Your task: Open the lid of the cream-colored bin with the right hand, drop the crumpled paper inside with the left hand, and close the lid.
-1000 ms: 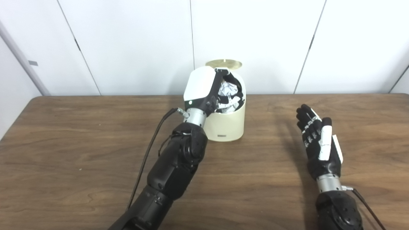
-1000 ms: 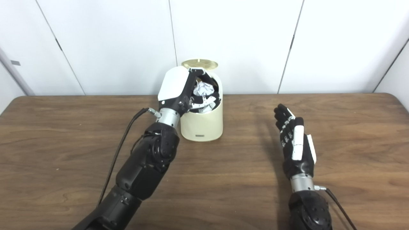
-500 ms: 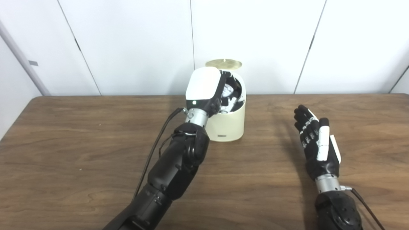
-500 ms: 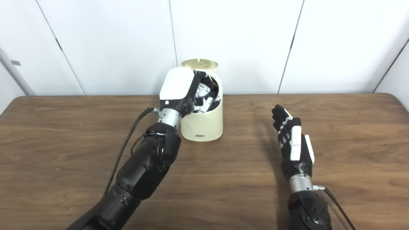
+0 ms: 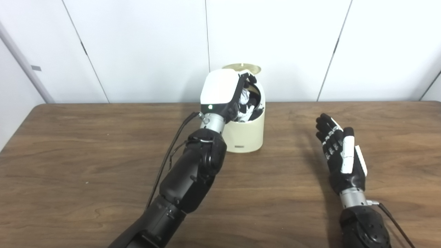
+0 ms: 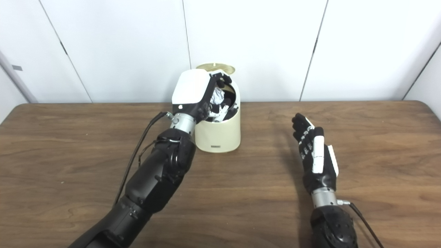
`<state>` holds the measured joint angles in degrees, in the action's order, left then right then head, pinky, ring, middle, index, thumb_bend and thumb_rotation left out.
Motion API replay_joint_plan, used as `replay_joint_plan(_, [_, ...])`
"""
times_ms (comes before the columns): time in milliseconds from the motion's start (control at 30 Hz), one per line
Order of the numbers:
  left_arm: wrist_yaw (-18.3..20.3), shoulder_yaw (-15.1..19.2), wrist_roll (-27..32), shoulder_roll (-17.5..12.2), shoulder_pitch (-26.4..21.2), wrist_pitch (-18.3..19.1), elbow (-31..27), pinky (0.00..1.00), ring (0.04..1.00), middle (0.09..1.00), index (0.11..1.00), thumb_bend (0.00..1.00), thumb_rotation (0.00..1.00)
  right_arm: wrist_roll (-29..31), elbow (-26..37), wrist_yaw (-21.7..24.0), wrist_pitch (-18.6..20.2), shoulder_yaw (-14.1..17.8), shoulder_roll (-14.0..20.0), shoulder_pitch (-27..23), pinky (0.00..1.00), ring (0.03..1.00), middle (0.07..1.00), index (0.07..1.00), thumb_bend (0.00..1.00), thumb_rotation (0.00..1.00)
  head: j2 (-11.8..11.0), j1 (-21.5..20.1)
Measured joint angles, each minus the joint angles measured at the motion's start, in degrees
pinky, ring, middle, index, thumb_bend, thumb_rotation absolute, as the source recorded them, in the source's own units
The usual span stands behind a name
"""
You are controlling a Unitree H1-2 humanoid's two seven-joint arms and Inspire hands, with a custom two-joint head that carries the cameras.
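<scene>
Right hand (image 5: 341, 155) nearest, over the right part of the wooden table (image 5: 86, 165), well apart from the bin. It grips nothing; fingers straight and slightly spread, pointing toward the far edge, palm facing left, thumb side up. The wrist hovers well above the surface.

Left arm runs diagonally from the near edge up to the cream-colored bin (image 5: 246, 134), which stands at the middle of the far edge. Left hand (image 5: 227, 94) is at the bin's mouth, white back plate facing the camera, fingers (image 5: 248, 78) curled down inside the opening. Crumpled paper (image 5: 244, 96) shows white among the fingers, inside the mouth. Cannot tell whether the hand grips the paper or has let go of it; fingers and paper overlap.

Gold lid (image 5: 246, 66) is tipped up behind the bin, open, against the white wall panels (image 5: 137, 48).
</scene>
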<state>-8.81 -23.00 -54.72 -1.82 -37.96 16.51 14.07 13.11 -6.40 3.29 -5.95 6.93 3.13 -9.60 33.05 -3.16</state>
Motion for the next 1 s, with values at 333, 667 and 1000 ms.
replay_joint_plan(333, [-0.1, 0.0, 0.3, 0.0, 0.0, 0.0, 0.0, 0.63, 0.725, 0.737, 0.686, 0.88, 0.0, 0.0, 0.1, 0.5, 1.1, -0.1, 0.1, 0.0, 0.95, 0.913, 0.867, 0.821, 0.55, 1.0, 0.2, 0.1])
replay_joint_plan(667, [0.2, 0.4, 1.5, 0.0, 1.1, 0.1, -1.9, 0.58, 0.654, 0.674, 0.659, 0.86, 0.0, 0.0, 0.1, 0.6, 1.2, -0.1, 0.1, 0.0, 0.96, 0.926, 0.874, 0.826, 0.54, 1.0, 0.4, 0.3])
replay_joint_plan(1000, [3.2, 0.4, 1.6, 0.0, 1.7, 1.1, -4.7, 0.61, 0.704, 0.719, 0.68, 0.9, 0.02, 0.0, 0.1, 0.7, 1.2, -0.1, 0.2, 0.1, 0.95, 0.922, 0.872, 0.825, 0.55, 1.0, 0.5, 0.4])
